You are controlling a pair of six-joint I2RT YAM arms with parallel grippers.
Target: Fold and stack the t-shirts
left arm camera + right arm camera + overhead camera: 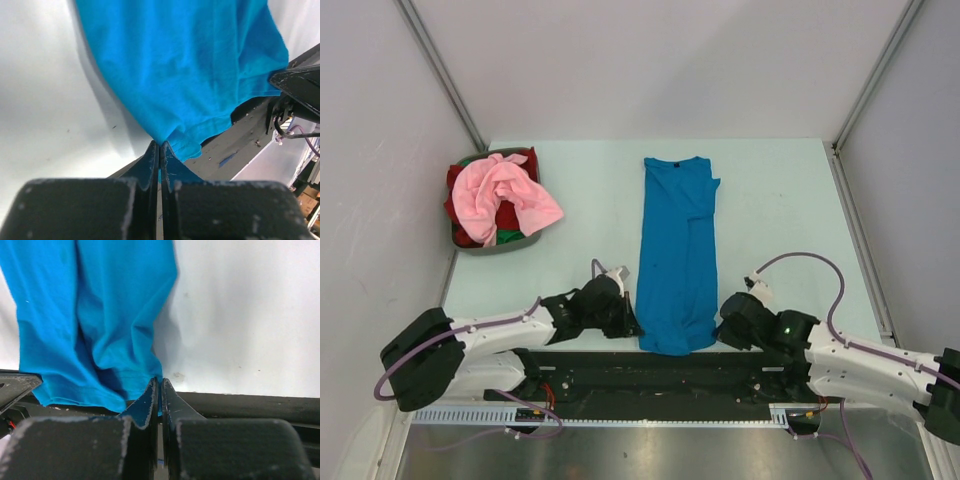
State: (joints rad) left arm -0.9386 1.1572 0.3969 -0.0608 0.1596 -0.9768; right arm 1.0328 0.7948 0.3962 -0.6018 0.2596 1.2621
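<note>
The bright blue t-shirt (678,250) lies folded into a long narrow strip down the middle of the table, collar at the far end, hem hanging over the near edge. My left gripper (632,325) is shut on the hem's left corner; blue cloth (185,75) is pinched between its tips (160,144). At the hem's right corner my right gripper (722,330) is shut on the blue cloth (90,315), visible at its tips (160,381). A light pink t-shirt (505,195) is heaped over a red one (460,205) in the basket, with a bit of green (510,237) showing.
The dark grey basket (510,244) stands at the table's far left corner. A black rail (650,370) runs along the near edge below the hem. Grey walls close in the table on three sides.
</note>
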